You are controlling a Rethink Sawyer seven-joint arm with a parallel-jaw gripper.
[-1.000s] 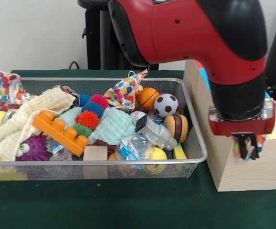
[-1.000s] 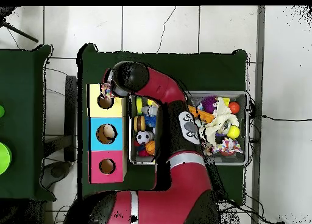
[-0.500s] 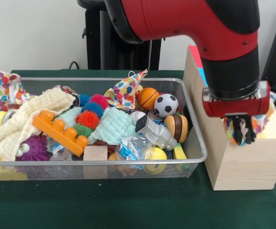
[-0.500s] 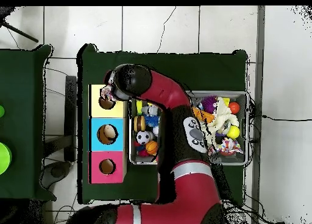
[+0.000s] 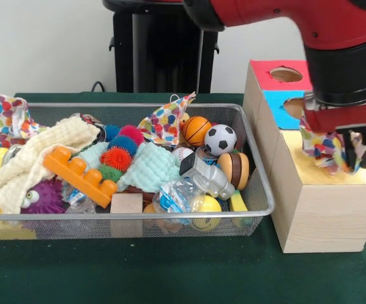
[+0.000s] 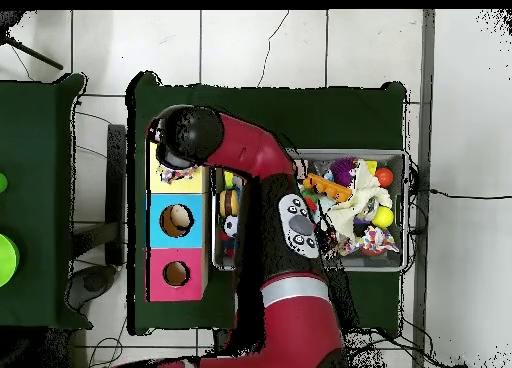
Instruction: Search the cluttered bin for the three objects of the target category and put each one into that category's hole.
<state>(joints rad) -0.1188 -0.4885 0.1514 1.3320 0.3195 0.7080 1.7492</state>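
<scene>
At right of the front view, the black pincer [image 5: 349, 151] is clamped on a multicoloured dotted cloth [image 5: 319, 145] over the wooden box's yellow section [image 5: 325, 177]; centre it above that hole before releasing

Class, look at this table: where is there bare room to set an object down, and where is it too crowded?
Free: the green cloth in front of the wire bin and the wooden box. Crowded: the bin, heaped with toys and cloths. The gripper hangs over the box's yellow end with a spotted cloth.
</scene>
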